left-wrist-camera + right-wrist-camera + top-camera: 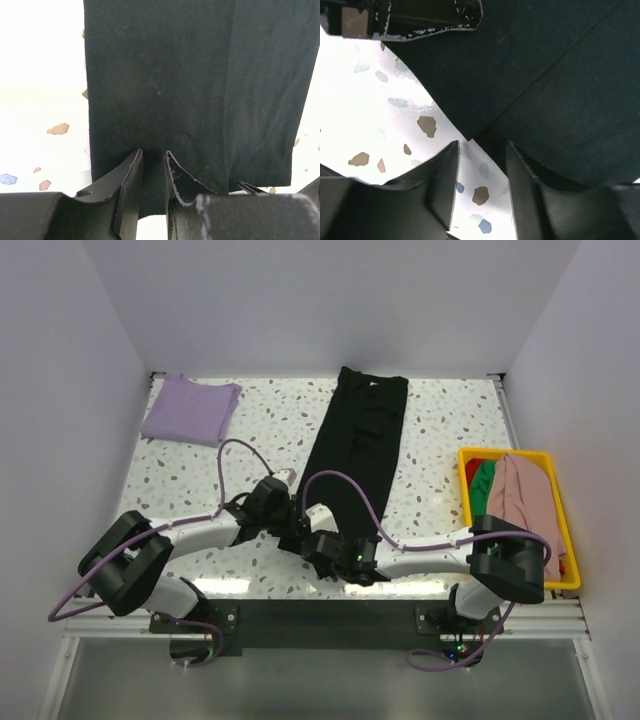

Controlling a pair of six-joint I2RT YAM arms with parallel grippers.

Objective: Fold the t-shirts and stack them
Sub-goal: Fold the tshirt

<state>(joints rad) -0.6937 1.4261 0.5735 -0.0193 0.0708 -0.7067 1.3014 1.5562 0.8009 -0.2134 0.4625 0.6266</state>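
The black t-shirt lies folded into a long strip from the far edge of the table toward me. It fills the left wrist view and shows in the right wrist view. My left gripper is at its near hem, and its jaws are nearly closed with the cloth pinched between them. My right gripper is open beside it at the near corner, one finger over the cloth and one over the table. A folded lavender t-shirt lies at the far left.
A yellow bin at the right edge holds a pink shirt, a green one and some red cloth. The speckled white table has white walls on three sides. Both arms' cables arch over the near middle.
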